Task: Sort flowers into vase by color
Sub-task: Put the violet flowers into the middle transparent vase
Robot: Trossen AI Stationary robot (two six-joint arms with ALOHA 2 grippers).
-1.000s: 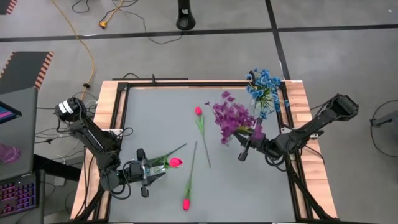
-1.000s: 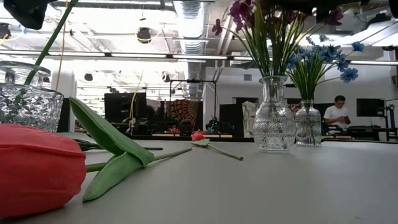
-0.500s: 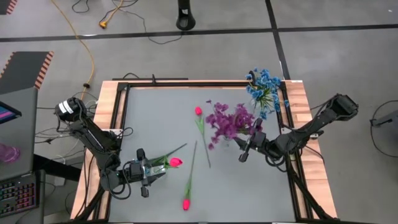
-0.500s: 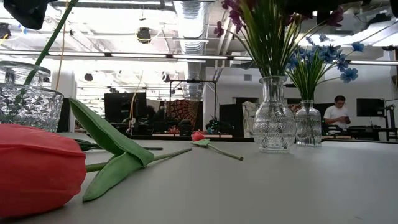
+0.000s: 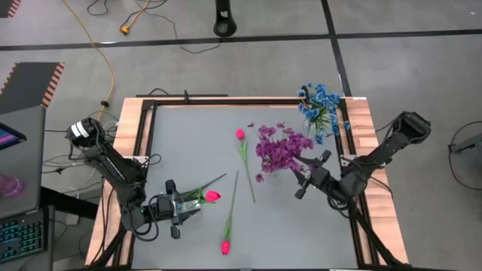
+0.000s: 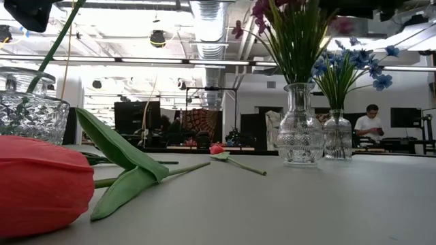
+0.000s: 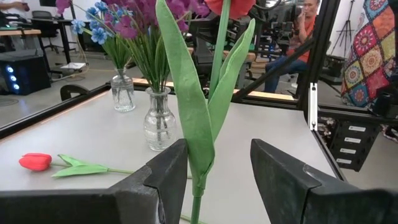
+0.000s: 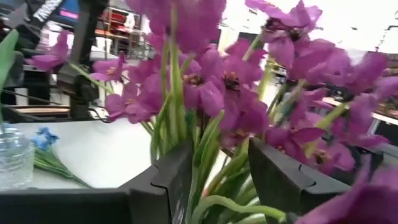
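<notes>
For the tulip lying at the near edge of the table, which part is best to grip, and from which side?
Grip the thin bare stem of the near tulip around its middle, coming straight down from above. It lies flat and clear of the other stems, and its bud at the end looks too soft to squeeze.

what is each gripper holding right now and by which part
The left gripper has a pink-red tulip's green stem between its fingers, low near the leaf base. The right gripper is open beside the purple bunch, holding nothing.
</notes>
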